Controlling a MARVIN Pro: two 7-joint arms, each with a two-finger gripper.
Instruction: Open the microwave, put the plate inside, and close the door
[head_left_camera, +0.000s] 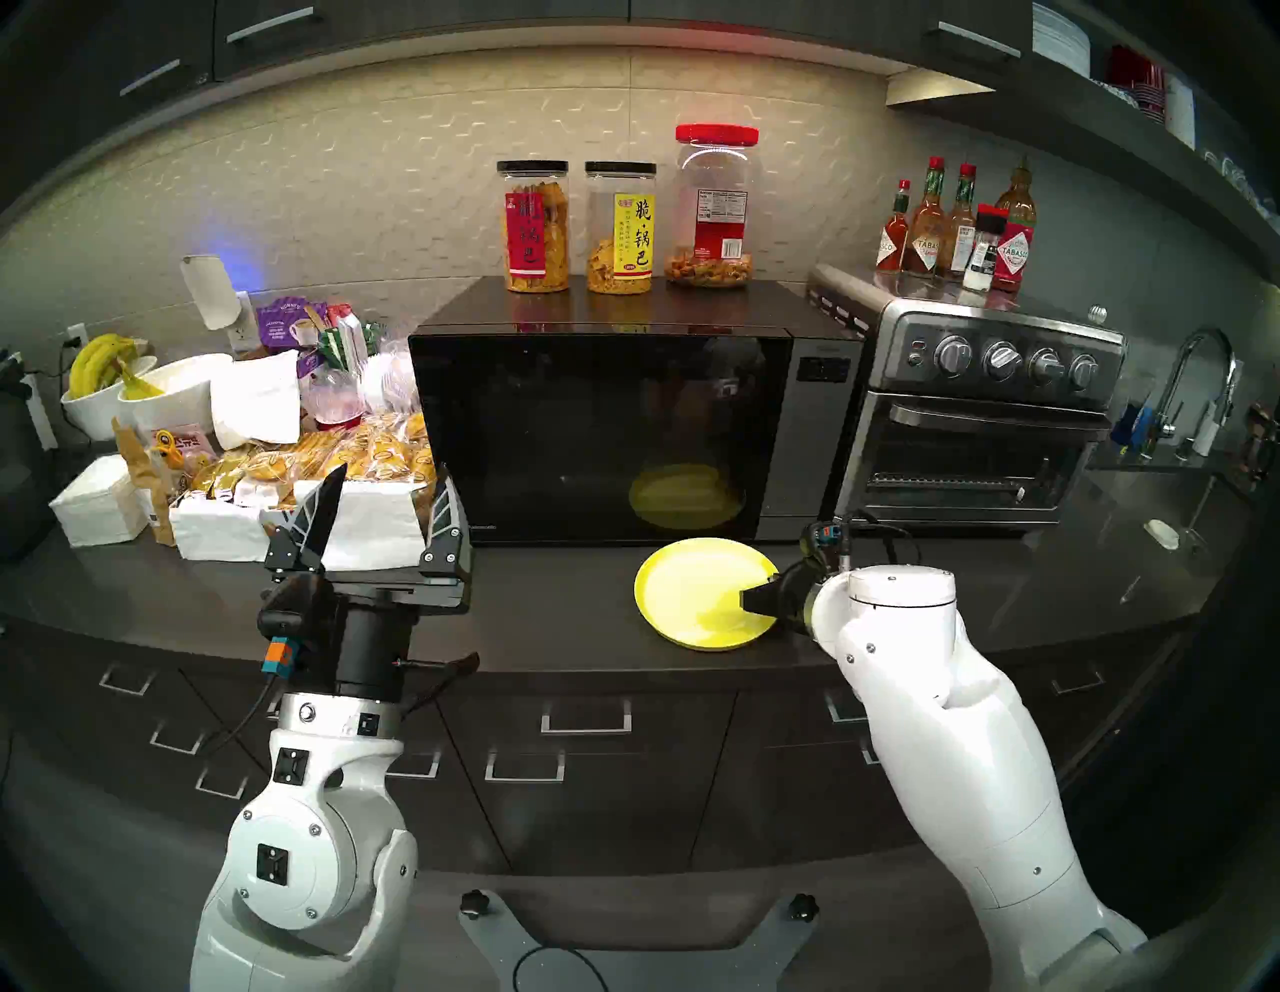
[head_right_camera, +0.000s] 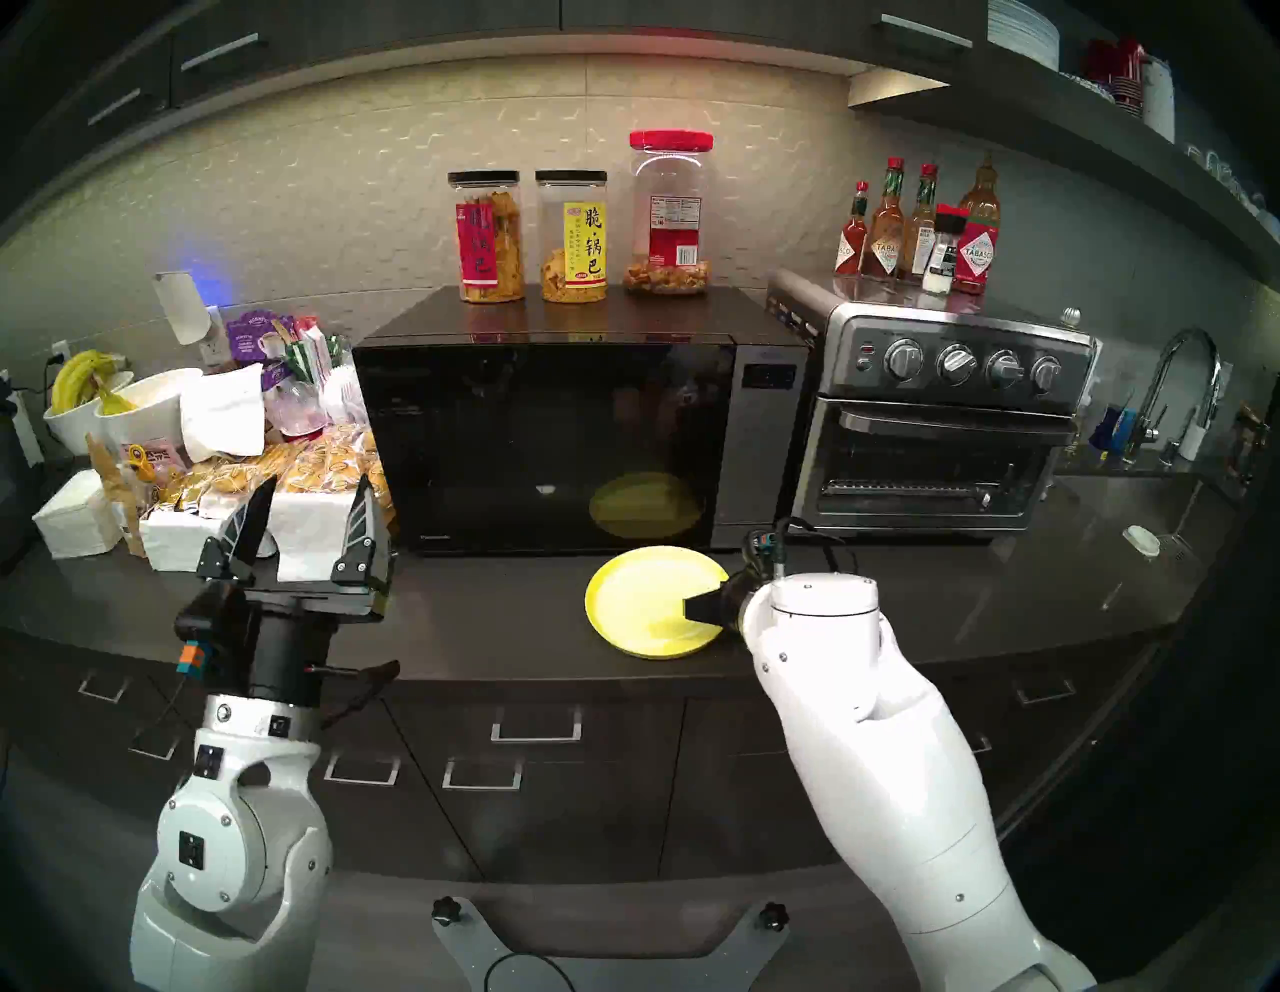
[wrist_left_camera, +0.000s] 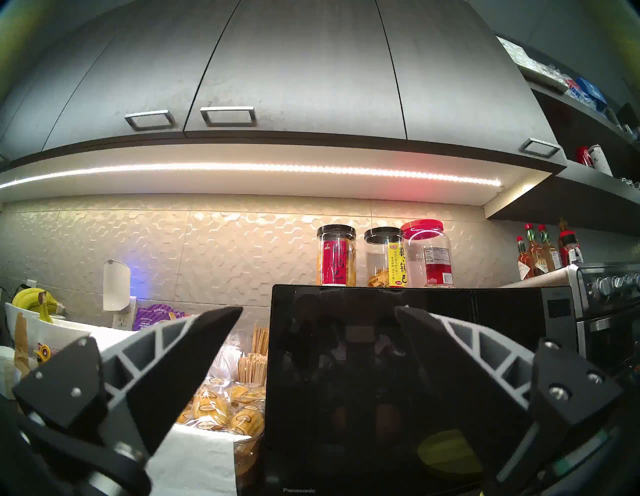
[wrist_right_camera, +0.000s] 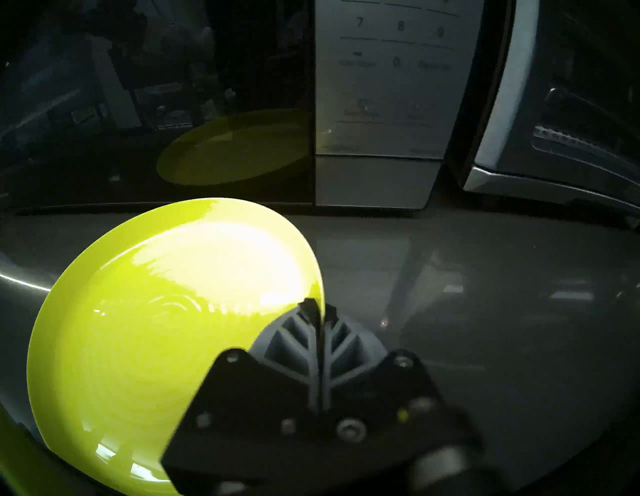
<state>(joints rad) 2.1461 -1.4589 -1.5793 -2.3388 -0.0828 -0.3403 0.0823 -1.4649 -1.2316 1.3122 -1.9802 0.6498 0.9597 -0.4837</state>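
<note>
Right wrist view shows me my right gripper (wrist_right_camera: 320, 313) pinching the round yellow plastic plate's (wrist_right_camera: 156, 329) rim; head view shows left gripper (head_left_camera: 384, 512) spread, microwave door (head_left_camera: 596, 436) closed.

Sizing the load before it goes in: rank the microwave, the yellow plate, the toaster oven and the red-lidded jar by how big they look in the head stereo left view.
1. microwave
2. toaster oven
3. yellow plate, which sits nearer the camera, so flattered
4. red-lidded jar, farthest back, so its rank against the plate is unsure
</note>
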